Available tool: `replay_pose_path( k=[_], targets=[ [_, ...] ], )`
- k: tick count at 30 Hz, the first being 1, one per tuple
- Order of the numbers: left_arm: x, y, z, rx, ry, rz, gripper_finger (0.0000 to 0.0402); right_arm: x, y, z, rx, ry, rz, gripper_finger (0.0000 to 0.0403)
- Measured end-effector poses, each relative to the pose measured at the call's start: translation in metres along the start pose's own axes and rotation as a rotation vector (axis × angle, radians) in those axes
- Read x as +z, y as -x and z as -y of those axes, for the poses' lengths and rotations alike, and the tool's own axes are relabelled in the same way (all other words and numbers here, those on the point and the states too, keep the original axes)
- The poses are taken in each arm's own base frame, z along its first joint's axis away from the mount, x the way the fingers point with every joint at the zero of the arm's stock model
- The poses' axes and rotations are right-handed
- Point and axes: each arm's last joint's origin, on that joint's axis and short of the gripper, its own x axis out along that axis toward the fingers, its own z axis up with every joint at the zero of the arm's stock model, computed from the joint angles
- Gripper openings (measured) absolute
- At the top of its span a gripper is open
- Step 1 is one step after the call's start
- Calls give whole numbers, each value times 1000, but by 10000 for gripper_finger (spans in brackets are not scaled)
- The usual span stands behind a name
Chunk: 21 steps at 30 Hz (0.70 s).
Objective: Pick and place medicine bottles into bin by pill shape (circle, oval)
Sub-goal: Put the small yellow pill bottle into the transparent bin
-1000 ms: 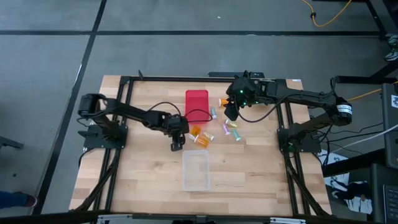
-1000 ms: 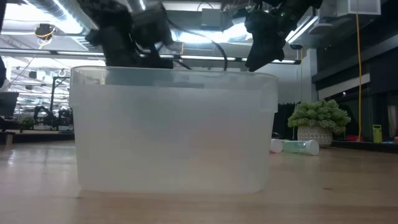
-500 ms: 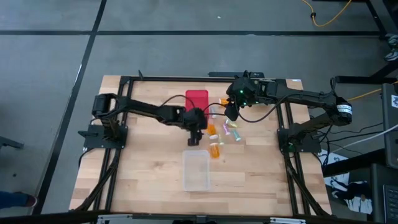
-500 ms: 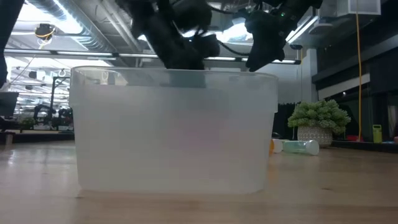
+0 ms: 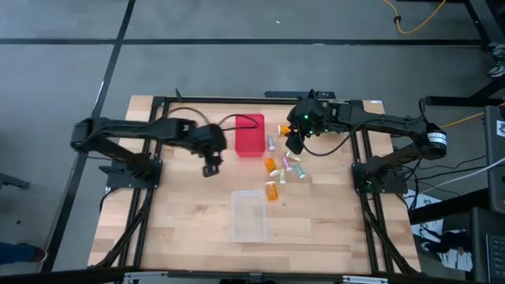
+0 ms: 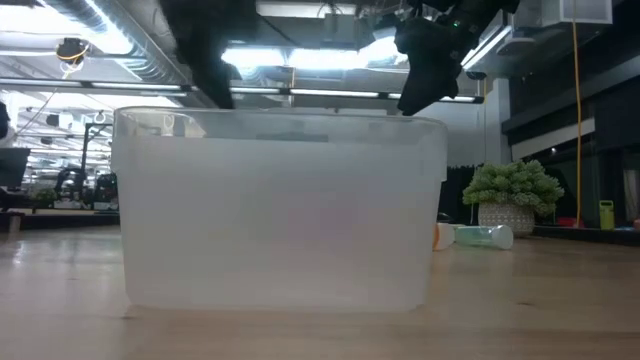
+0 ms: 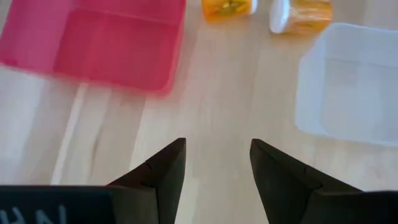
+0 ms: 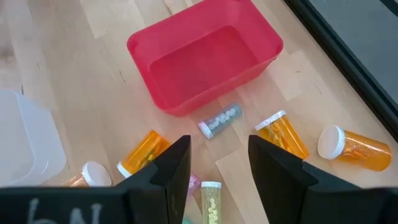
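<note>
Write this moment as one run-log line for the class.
left gripper: open, empty, beside red plastic bin | right gripper: open, above scattered orange and clear medicine bottles | clear plastic bin: no bottles visible inside

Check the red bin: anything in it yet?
Empty. The right wrist view shows the red bin's bare floor; bottles lie outside on the table.

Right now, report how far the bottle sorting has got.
Nothing looks sorted: the red bin and clear bin both look empty. Nothing is in hand; the left gripper and right gripper are open and empty. The bottles, like this orange bottle, lie loose on the table.
</note>
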Motion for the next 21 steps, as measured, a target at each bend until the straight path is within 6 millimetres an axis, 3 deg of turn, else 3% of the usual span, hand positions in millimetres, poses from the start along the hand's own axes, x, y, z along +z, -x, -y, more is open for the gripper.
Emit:
replay_pose_path(
  k=[7, 14, 21],
  targets=[
    [-55, 22, -3, -55, 75, 184, 173, 0, 0, 0, 0, 0, 0, 162],
    [-105, 24, -11, -98, 102, 402, 173, 0, 0, 0, 0, 0, 0, 162],
    [-145, 25, -24, 17, 150, 667, 173, 0, 0, 0, 0, 0, 0, 162]
  ],
)
